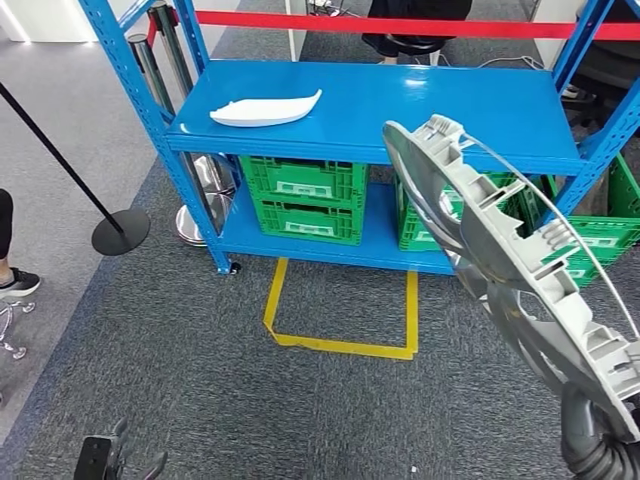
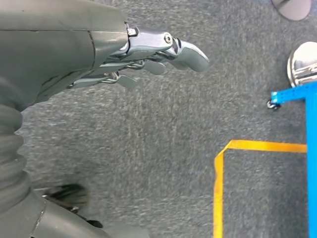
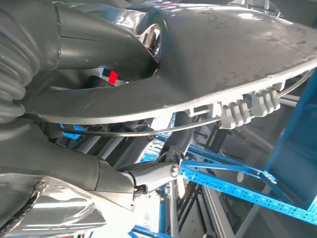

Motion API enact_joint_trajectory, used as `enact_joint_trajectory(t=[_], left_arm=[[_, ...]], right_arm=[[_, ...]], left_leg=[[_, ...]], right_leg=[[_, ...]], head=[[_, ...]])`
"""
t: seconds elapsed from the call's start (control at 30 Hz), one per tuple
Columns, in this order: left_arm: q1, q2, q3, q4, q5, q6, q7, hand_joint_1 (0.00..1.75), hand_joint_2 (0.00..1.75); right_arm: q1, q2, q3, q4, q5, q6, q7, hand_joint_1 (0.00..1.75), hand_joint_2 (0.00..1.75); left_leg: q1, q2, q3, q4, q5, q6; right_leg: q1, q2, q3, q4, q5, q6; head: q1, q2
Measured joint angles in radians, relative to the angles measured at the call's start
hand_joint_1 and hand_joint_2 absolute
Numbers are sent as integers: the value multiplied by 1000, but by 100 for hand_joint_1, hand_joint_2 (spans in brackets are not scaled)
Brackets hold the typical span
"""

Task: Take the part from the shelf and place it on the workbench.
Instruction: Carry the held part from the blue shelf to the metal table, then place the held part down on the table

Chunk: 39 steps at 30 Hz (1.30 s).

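Note:
My right hand (image 1: 596,440) at the lower right grips a large silver-grey wheel cover (image 1: 506,260) by its lower rim and holds it up tilted in front of the blue shelf (image 1: 453,110). The right wrist view has the cover's rim (image 3: 232,54) clamped between the thumb (image 3: 104,49) and the fingers (image 3: 153,174). A white curved part (image 1: 266,108) lies on the shelf's upper board, at its left. My left hand (image 2: 149,54) hangs over the grey carpet, fingers straight and together, holding nothing. Its dark top (image 1: 106,460) peeks in at the lower left of the head view.
Green crates (image 1: 306,197) fill the shelf's lower board. A yellow tape outline (image 1: 343,345) marks the carpet before the shelf. Chrome stanchions (image 1: 200,210) and a black barrier post base (image 1: 121,232) stand left. A person's shoe (image 1: 19,283) is at the far left edge.

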<state>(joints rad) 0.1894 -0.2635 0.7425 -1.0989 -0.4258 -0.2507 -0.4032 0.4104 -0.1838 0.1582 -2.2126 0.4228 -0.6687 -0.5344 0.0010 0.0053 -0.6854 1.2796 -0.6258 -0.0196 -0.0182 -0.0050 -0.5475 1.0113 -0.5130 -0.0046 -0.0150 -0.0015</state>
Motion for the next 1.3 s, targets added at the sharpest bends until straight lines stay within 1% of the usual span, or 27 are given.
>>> enact_joint_trajectory(t=[0.03, 0.07, 0.13, 0.2, 0.27, 0.33, 0.37, 0.4, 0.47, 0.5, 0.53, 0.57, 0.63, 0.67, 0.73, 0.8, 0.83, 0.87, 0.97, 1.0, 1.03, 1.07, 1.1, 1.13, 1.17, 1.23, 1.3], left_arm=[[0, 3, -7, 0, 3, 1, 4, 0, 175], [0, 5, -13, 0, 6, 1, 6, 0, 175], [0, 12, -26, 0, 9, 1, 11, 0, 175], [0, 19, -38, 0, 12, 3, 15, 0, 175], [1, 25, -47, 0, 16, 6, 19, 0, 175], [3, 27, -55, 0, 19, 8, 20, 0, 175], [4, 28, -60, 0, 20, 9, 21, 0, 175], [5, 29, -64, 1, 21, 10, 22, 0, 175], [7, 30, -75, 1, 25, 12, 25, 0, 175], [9, 31, -81, 1, 27, 14, 27, 0, 175], [11, 32, -87, 1, 30, 16, 31, 0, 175], [13, 32, -93, 1, 34, 19, 34, 0, 175], [16, 33, -104, 1, 42, 23, 41, 0, 175], [19, 34, -108, 0, 45, 25, 43, 0, 175], [23, 38, -117, -2, 51, 29, 47, 0, 175], [28, 41, -123, -3, 56, 33, 51, 0, 175], [30, 43, -125, -3, 58, 34, 53, 0, 175], [32, 45, -128, -3, 60, 35, 54, 0, 175], [36, 49, -138, -3, 64, 37, 55, 0, 175], [35, 50, -141, -3, 66, 38, 55, 0, 175], [34, 52, -145, -3, 67, 40, 55, 0, 175], [34, 53, -149, -3, 69, 41, 55, 0, 175], [33, 55, -155, -3, 72, 44, 55, 0, 175], [33, 57, -160, -3, 75, 46, 55, 0, 175], [33, 60, -166, -3, 80, 49, 55, 0, 175], [32, 67, -175, -3, 91, 56, 55, 0, 175], [30, 72, -185, -2, 101, 63, 55, 0, 175]], right_arm=[[2, -1, -1, -1, 4, 0, 4, 175, 175], [5, -2, -2, -2, 7, 0, 8, 175, 175], [10, -3, -3, -7, 12, 0, 13, 175, 175], [11, -4, -5, -13, 16, 0, 18, 175, 175], [11, -6, -8, -17, 20, 0, 22, 175, 175], [14, -7, -10, -18, 22, 0, 24, 175, 175], [15, -9, -10, -19, 22, 0, 25, 175, 175], [15, -10, -10, -20, 23, 0, 26, 175, 175], [15, -14, -11, -21, 26, 0, 31, 175, 175], [15, -15, -11, -21, 27, 0, 34, 175, 175], [16, -17, -11, -21, 29, 0, 37, 175, 175], [16, -19, -11, -21, 31, 0, 40, 175, 175], [16, -22, -11, -22, 36, 0, 44, 175, 175], [16, -23, -11, -23, 39, 0, 46, 175, 175], [17, -24, -12, -27, 43, 0, 50, 175, 175], [21, -25, -13, -31, 46, 0, 52, 175, 175], [23, -26, -13, -31, 47, 0, 53, 175, 175], [24, -26, -14, -32, 48, 0, 54, 175, 175], [28, -26, -17, -34, 54, 0, 56, 175, 175], [28, -26, -17, -34, 57, 0, 56, 175, 175], [29, -26, -18, -35, 60, 0, 57, 175, 175], [31, -26, -18, -36, 62, 0, 57, 175, 175], [33, -26, -19, -37, 65, 0, 58, 175, 175], [35, -26, -20, -41, 68, 0, 59, 175, 175], [36, -26, -22, -44, 72, 0, 59, 175, 175], [41, -26, -26, -52, 79, 0, 61, 175, 175], [48, -25, -31, -59, 84, 0, 63, 175, 175]], left_leg=[[0, 0, 10, 22, 1, 2], [-1, -1, 37, 6, 20, 8], [-8, -8, 130, -117, 68, 32], [-17, -17, 214, -256, 81, 57], [-25, -19, 235, -311, 82, 64], [-24, -14, 226, -329, 110, 66], [-22, -11, 219, -337, 125, 68], [-19, -6, 210, -343, 137, 70], [-18, 0, 185, -338, 153, 72], [-18, 4, 171, -332, 160, 71], [-17, 8, 155, -324, 167, 70], [-15, 13, 137, -314, 172, 67], [-10, 19, 100, -287, 181, 59], [-9, 21, 82, -270, 183, 54], [-10, 23, 57, -244, 191, 44], [-11, 24, 46, -237, 205, 34], [-9, 22, 42, -234, 199, 28], [-7, 18, 37, -221, 174, 21], [-1, 7, 20, -85, 21, 4], [0, 6, 18, -29, -12, 3], [0, 5, 24, 10, -19, 4], [0, 3, 41, 19, -4, 8], [-1, -1, 74, -5, 25, 15], [-3, -14, 120, -61, 53, 25], [-6, -34, 173, -137, 65, 38], [-12, -66, 255, -272, 59, 52], [-18, -65, 270, -320, 61, 52]], right_leg=[[3, 0, -14, 2, 9, 0], [6, 1, -27, 3, 19, 0], [11, 4, -48, 4, 36, -1], [13, 5, -62, 3, 54, 4], [8, 5, -72, -3, 75, 17], [3, 5, -84, -8, 77, 30], [4, 6, -93, 5, 53, 35], [4, 6, -105, 39, 12, 38], [3, 6, -132, 155, -83, 45], [2, 5, -139, 215, -108, 49], [1, 5, -136, 253, -108, 54], [-1, 4, -119, 260, -86, 60], [-9, -1, -43, 182, -34, 72], [-10, -5, 7, 115, -29, 77], [-8, -10, 68, 20, -56, 69], [-6, -8, 65, 4, -63, 46], [-6, -7, 55, 6, -57, 37], [-7, -7, 45, 7, -49, 27], [-7, -2, 13, 7, -16, 9], [-6, 2, 0, 9, -3, 8], [-4, 8, -14, 10, 10, 7], [-2, 15, -32, 12, 24, 8], [1, 23, -49, 13, 37, 8], [3, 32, -64, 14, 49, 8], [5, 40, -76, 14, 61, 10], [5, 57, -93, 10, 88, 19], [-1, 75, -103, -3, 119, 33]], head=[[0, 0], [0, 0], [0, 0], [1, 0], [0, 0], [0, 0], [2, 0], [4, 0], [6, 0], [6, 0], [6, 0], [6, 0], [6, 0], [7, 0], [8, 0], [8, 0], [8, 0], [8, 0], [5, 0], [4, 0], [4, 0], [4, 0], [4, 0], [4, 0], [4, 0], [5, 0], [4, 0]])
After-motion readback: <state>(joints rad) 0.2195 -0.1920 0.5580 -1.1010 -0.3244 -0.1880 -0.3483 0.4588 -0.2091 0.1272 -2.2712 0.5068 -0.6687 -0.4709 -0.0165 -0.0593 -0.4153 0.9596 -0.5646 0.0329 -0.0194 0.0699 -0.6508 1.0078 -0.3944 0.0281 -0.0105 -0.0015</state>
